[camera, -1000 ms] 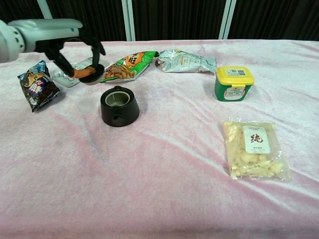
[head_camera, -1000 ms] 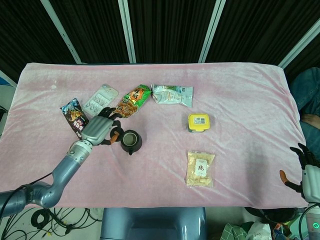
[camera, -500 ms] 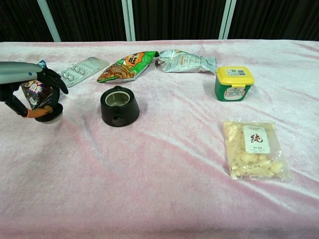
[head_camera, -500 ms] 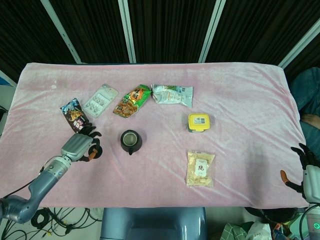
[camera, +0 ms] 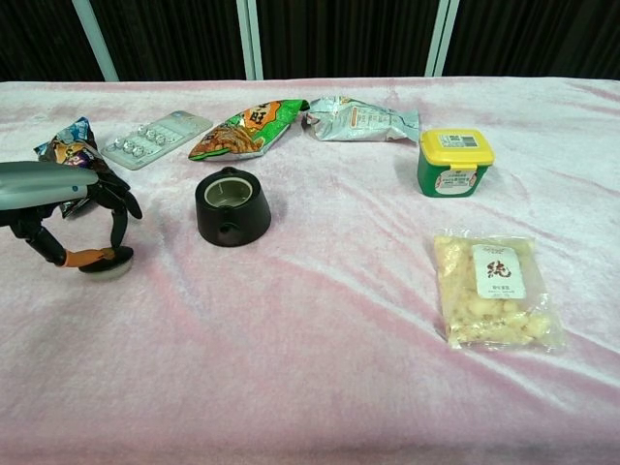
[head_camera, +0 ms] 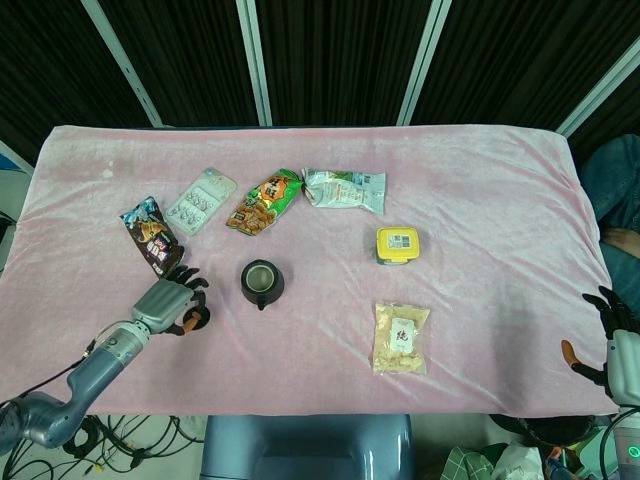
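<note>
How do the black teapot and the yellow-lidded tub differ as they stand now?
The teapot is all black, round and squat; the tub is green with a yellow lid and a printed label. The teapot stands open, its lid on the cloth under the left hand; the tub is closed. The teapot is close to that hand; the tub stands well apart from both hands. Both stand upright on the pink cloth.

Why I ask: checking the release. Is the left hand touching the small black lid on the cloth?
Touching. The chest view shows the left hand with its orange-tipped thumb lying on the small black lid, no gap between them.
</note>
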Robot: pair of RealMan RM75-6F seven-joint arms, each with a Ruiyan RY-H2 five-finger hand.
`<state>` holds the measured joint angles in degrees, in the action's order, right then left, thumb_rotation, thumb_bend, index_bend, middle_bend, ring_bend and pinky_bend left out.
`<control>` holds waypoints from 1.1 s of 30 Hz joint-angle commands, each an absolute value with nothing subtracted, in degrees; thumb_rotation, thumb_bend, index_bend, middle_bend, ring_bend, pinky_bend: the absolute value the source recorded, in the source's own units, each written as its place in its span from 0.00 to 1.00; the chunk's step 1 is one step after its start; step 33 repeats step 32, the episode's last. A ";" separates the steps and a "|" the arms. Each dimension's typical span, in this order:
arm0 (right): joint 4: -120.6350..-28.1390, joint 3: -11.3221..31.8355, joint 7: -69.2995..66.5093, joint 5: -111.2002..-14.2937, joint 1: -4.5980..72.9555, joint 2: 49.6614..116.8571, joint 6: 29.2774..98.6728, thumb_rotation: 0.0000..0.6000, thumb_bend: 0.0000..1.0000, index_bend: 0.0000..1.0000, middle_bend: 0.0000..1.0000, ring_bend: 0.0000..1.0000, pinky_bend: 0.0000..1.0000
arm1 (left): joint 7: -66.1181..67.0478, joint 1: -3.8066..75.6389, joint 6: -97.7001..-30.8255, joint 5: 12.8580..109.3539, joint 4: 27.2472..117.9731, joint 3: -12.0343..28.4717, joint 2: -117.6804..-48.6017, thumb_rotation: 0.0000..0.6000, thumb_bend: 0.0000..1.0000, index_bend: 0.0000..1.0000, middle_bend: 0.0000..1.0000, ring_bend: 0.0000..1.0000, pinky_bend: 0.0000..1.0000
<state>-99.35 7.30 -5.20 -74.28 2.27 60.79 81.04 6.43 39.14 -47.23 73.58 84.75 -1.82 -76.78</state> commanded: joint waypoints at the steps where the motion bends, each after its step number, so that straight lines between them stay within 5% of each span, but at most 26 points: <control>1: -99.43 7.33 -5.46 -74.14 2.27 60.77 80.90 1.00 0.26 0.20 0.08 0.13 0.21 | 6.54 39.25 -46.97 73.42 85.21 -1.68 -76.58 1.00 0.37 0.06 0.13 0.00 0.00; 10: -99.45 7.36 -5.24 -74.16 2.29 60.72 80.93 1.00 0.26 0.20 0.08 0.13 0.21 | 5.37 38.64 -50.18 74.21 91.23 0.23 -72.18 1.00 0.37 0.05 0.12 0.00 0.00; 19: -98.84 7.18 -3.74 -75.14 2.39 60.86 81.58 1.00 0.26 0.20 0.08 0.13 0.21 | 7.39 33.39 -62.63 76.29 98.82 1.81 -62.43 1.00 0.37 0.15 0.12 0.00 0.00; 33: -98.66 6.64 -2.90 -76.73 2.43 61.74 82.21 1.00 0.26 0.20 0.08 0.13 0.21 | 11.61 22.37 -74.24 74.71 99.12 -2.62 -58.03 1.00 0.37 0.14 0.08 0.00 0.00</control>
